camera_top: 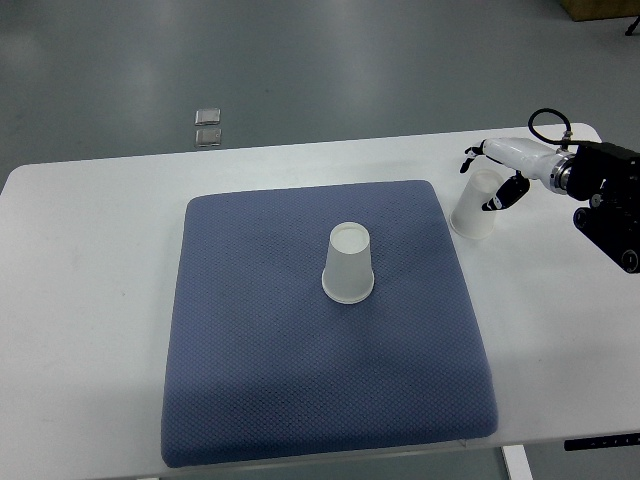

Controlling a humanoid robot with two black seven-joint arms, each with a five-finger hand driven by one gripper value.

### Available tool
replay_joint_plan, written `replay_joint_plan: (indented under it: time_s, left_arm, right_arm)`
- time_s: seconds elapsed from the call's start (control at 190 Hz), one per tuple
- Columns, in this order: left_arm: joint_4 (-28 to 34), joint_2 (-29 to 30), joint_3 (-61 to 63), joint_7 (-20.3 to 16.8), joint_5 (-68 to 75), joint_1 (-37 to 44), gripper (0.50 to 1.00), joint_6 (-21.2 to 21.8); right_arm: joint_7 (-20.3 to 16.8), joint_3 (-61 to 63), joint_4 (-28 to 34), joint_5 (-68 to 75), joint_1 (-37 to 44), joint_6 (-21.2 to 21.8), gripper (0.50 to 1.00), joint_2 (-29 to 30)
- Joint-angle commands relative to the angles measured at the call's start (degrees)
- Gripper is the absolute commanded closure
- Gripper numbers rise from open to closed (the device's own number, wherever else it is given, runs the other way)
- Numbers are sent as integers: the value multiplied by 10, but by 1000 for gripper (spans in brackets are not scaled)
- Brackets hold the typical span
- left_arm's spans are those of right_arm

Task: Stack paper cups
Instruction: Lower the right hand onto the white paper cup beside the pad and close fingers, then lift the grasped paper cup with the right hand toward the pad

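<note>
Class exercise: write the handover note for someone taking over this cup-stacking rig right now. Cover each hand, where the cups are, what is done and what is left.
Right hand: at the table's far right, fingers open around a paper cup that sits upside down on the white table, just off the blue mat.
Left hand: not in view.
Second cup: upside down near the mat's centre, standing alone.
Done: first cup reached.
Left: grip and lift the first cup, carry it over and set it onto the centre cup.
</note>
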Motion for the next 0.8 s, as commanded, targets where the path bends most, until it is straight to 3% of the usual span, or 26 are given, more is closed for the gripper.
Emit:
replay_joint_plan:
  time_s: [0.0,0.562,0.683,0.793]
  left_arm:
    - [0,0,0,-1,0,0,500,0]
    - [0,0,0,0,0,0,500,0]
    - [0,0,0,0,0,0,500,0]
    - [0,0,0,-1,0,0,500,0]
  right_arm:
    - [1,-8,-8,-1,2,-6,587,1]
    - [8,-41,-10,-1,5,-14,603,-9]
    - [10,-41,-10,-1,5,-14,630,-9]
    - [10,-43,-10,-1,4,-14,691,-9]
